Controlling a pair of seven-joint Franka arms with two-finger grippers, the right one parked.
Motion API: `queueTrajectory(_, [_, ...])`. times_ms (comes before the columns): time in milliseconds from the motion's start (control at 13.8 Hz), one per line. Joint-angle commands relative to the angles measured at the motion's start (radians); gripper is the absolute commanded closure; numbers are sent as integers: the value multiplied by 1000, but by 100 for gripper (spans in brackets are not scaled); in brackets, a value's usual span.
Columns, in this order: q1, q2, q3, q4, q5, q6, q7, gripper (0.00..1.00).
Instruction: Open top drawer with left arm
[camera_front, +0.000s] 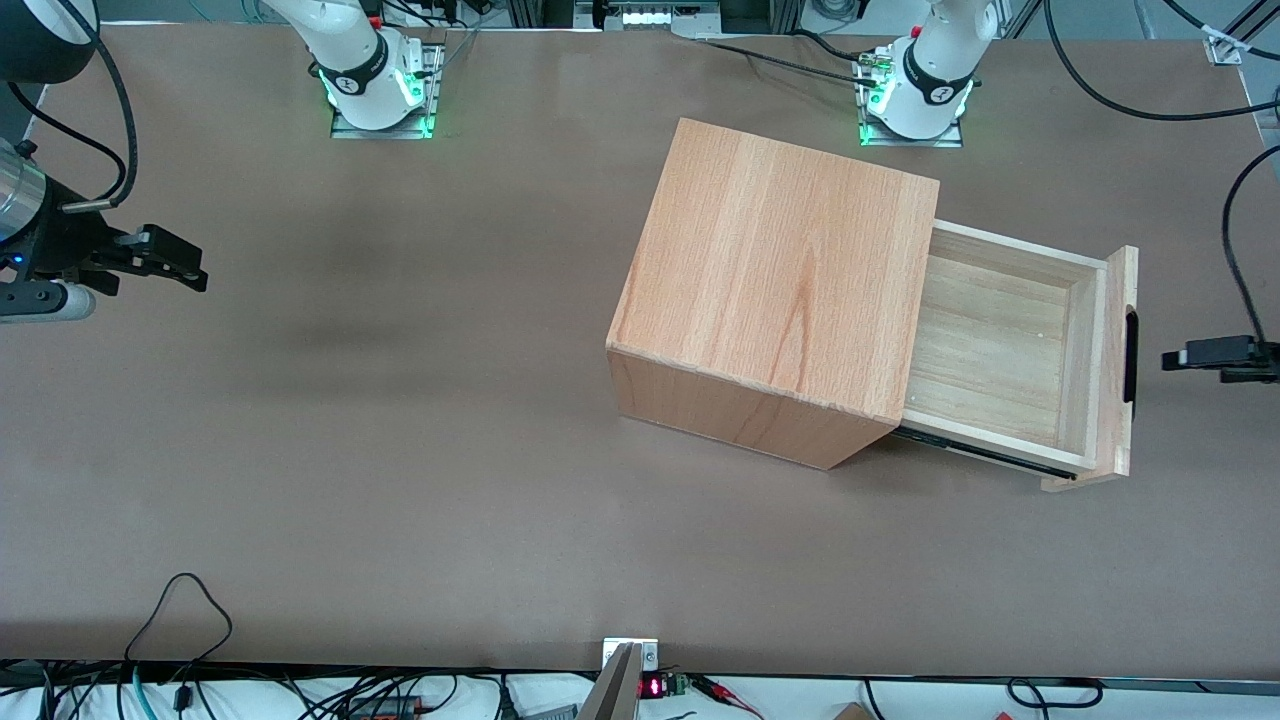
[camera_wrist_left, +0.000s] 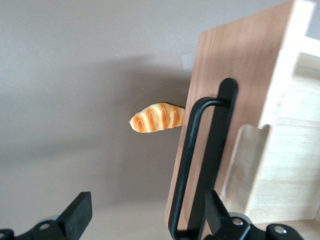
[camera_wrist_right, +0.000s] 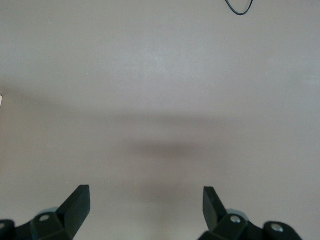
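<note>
Top drawer (camera_front: 1000, 345) stands pulled well out of the wooden cabinet (camera_front: 775, 290), its pale plank floor bare and its flat front panel (camera_front: 1118, 365) facing the working arm's end of the table (camera_front: 400, 420). The long black bar handle (camera_front: 1131, 357) runs along that panel. The left arm's gripper (camera_front: 1175, 360) hovers just off the handle, apart from it, at about the handle's height. Its fingers (camera_wrist_left: 80, 212) are spread wide and hold nothing. In the left wrist view the handle (camera_wrist_left: 200, 165) sits close to one finger, and a small striped bread roll (camera_wrist_left: 156, 118) lies on the table near the panel's edge, partly hidden by it
</note>
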Motion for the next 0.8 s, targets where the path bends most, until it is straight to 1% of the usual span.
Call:
queueTrajectory(0, [0, -21, -5, 53, 27, -51, 17, 0])
queueTrajectory(217, [-14, -78, -11, 53, 30, -77, 6, 0])
queueTrajectory(362, [-51, -111, -19, 53, 75, -103, -52, 0])
queueTrajectory(580, [-138, -164, -19, 55, 87, -155, -184, 0])
queueTrajectory(725, [-219, -187, -21, 55, 125, -205, -281, 0])
